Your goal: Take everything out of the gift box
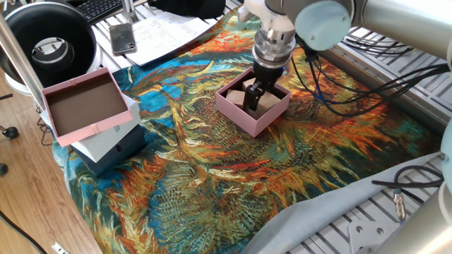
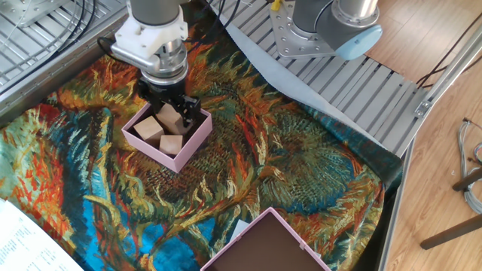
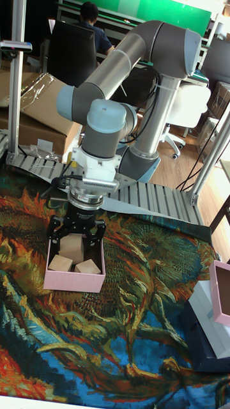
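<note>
The pale-pink gift box (image 1: 240, 118) (image 2: 188, 147) (image 3: 73, 280) sits on the patterned cloth. Inside it lie three tan wooden blocks: the largest (image 3: 71, 246) (image 2: 170, 117) at the back, two smaller ones (image 3: 61, 262) (image 3: 88, 266) in front. My gripper (image 3: 78, 235) (image 2: 172, 111) (image 1: 253, 93) reaches down into the box. Its fingers (image 3: 100, 232) stand open on either side of the largest block, with a gap still showing beside it. In the one fixed view the gripper hides most of that block.
A larger pink-rimmed brown tray (image 1: 92, 132) (image 2: 295, 233) rests on a white and dark blue box (image 1: 116, 149) (image 3: 204, 332) at the cloth's edge. A phone (image 1: 122, 37), papers (image 1: 166, 28) and a black round tub (image 1: 49, 35) lie behind. Cables (image 1: 339, 77) trail beside the arm.
</note>
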Tool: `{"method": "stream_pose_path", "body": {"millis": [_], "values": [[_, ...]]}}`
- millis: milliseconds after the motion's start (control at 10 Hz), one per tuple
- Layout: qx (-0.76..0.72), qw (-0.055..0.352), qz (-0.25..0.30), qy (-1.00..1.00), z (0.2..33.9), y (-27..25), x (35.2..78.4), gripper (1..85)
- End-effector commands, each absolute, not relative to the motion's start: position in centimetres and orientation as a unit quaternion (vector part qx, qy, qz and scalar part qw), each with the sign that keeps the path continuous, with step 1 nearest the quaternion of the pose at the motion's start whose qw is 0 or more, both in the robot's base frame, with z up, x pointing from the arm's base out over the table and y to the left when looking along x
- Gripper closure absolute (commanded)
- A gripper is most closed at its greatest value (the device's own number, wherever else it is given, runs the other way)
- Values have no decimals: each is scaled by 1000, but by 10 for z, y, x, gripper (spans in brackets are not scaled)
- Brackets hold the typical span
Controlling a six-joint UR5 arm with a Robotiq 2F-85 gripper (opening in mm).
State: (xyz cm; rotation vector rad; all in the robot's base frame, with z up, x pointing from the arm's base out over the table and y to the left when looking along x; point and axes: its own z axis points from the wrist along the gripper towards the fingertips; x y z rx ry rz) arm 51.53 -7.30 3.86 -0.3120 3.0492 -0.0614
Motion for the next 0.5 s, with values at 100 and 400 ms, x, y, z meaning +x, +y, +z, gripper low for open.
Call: {"method": "stream_pose_path", "body": {"millis": [100,400], "values": [[-101,51,-14,993,41,-77,522,130],[-108,58,-12,992,47,-79,524,127]]}}
